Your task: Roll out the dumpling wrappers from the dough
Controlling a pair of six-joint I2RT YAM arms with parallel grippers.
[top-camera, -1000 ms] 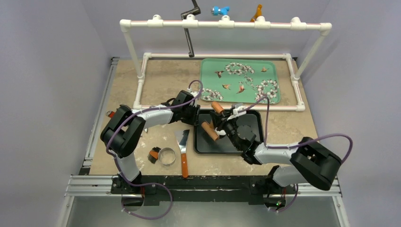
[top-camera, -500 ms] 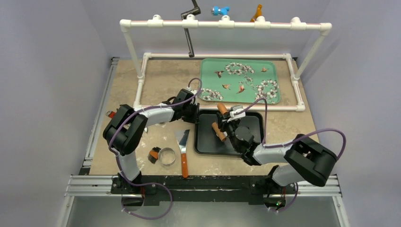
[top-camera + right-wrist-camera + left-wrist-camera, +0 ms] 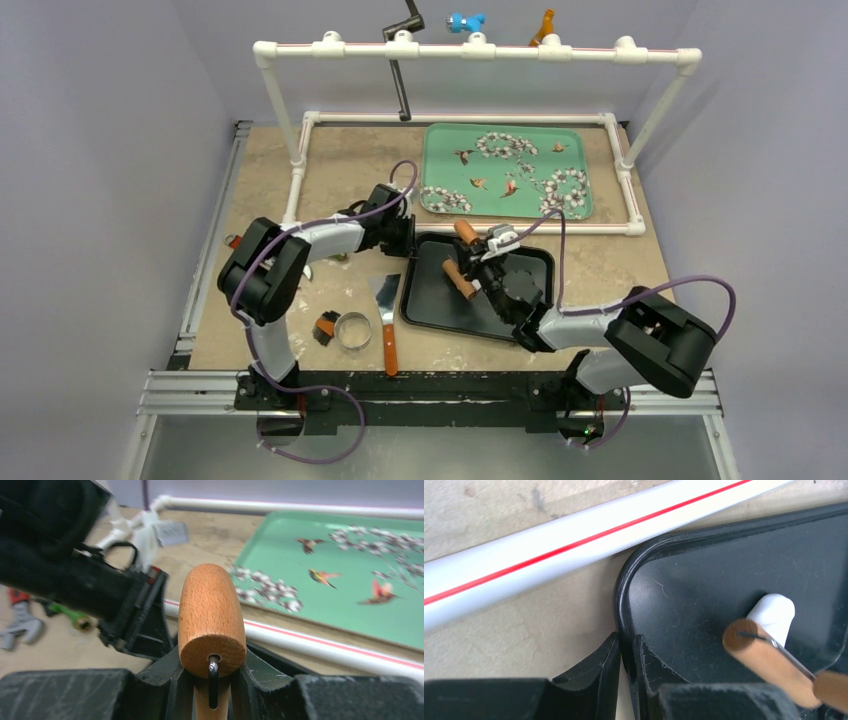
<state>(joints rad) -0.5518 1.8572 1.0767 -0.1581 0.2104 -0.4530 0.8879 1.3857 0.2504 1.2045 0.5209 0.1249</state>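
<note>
My left gripper [image 3: 408, 238] [image 3: 626, 642] is shut on the left rim of the black tray [image 3: 440, 300] [image 3: 704, 580], one finger outside the rim and one inside, near the tray's far left corner. The tray lies skewed on the table. My right gripper [image 3: 482, 264] [image 3: 212, 665] is shut on a wooden roller [image 3: 458, 277] [image 3: 210, 610], held over the tray's far left part. The roller's end [image 3: 764, 657] shows to the right of the left fingers, with a small white rounded piece [image 3: 771, 611] behind it that I cannot identify. No dumpling wrappers or dough show.
A green tray [image 3: 440, 165] [image 3: 300, 555] printed with birds and flowers lies inside the white pipe frame [image 3: 470, 50] [image 3: 574, 545]. A scraper with a wooden handle [image 3: 387, 315] and a metal ring cutter [image 3: 351, 330] lie left of the black tray.
The left jaws have closed on the tray's rim. The tray has swung, its near left corner shifting leftward. The right gripper has moved the roller slightly.
</note>
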